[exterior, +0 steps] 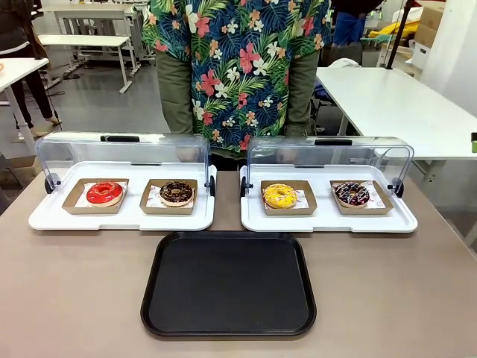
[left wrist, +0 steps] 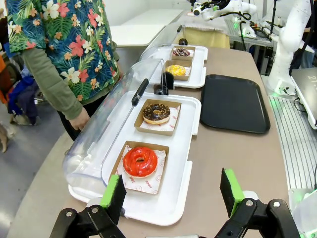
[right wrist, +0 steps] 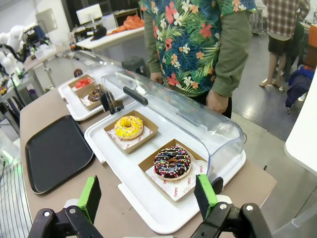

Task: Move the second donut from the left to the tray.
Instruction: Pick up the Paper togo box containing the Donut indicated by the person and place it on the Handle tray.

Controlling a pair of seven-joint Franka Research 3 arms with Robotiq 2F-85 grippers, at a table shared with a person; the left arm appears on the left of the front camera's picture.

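Observation:
The chocolate-glazed donut with pale sprinkles [exterior: 177, 192] sits in its brown cardboard holder on the left white display tray, second from the left; it is also the farther donut [left wrist: 156, 113] in the left wrist view and a small dark shape [right wrist: 95, 94] far off in the right wrist view. The black tray [exterior: 228, 283] lies bare in front of both display trays, and appears as the tray [left wrist: 234, 101] and the tray [right wrist: 54, 151] in the wrist views. My left gripper [left wrist: 173, 193] is open above the table edge near the red donut. My right gripper [right wrist: 148, 196] is open near the colourful-topped donut.
A red-glazed donut [exterior: 104, 193] shares the left display tray [exterior: 119, 218]. A yellow donut [exterior: 279, 196] and a dark donut with colourful topping [exterior: 351, 194] lie on the right display tray [exterior: 328, 221]. Both clear lids [exterior: 123, 149] stand raised. A person in a floral shirt [exterior: 238, 60] stands behind.

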